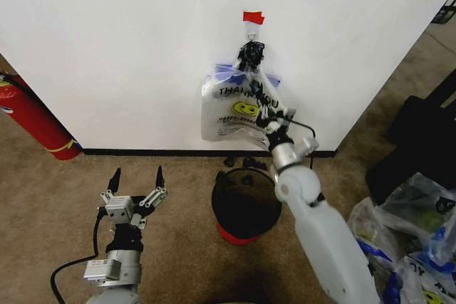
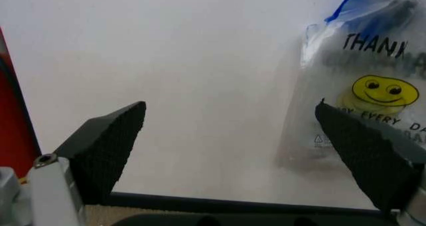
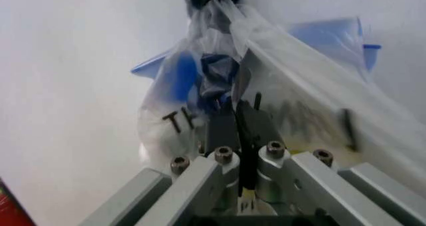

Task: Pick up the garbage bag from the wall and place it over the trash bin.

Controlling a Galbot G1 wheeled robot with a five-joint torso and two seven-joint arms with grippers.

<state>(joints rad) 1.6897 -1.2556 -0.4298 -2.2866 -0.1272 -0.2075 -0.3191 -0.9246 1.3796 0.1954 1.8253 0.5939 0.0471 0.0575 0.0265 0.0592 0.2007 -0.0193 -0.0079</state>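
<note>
While right gripper [image 1: 270, 114] jaws pinch thin translucent-white plastic garbage bag [image 1: 235, 108] (hanging lengthwise, directly above round black trash bin [image 1: 246, 201]), left gripper [image 1: 135, 179] jaws spread, idle.

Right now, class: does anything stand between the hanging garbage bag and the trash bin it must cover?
Nothing visible does. The garbage bag hangs on the wall, pinched by the right gripper; the trash bin stands open on the floor just below.

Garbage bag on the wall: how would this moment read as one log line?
right pincer: shut on garbage bag, bag on wall hook | left pincer: open, idle, raised | trash bin: below, unlined
</note>
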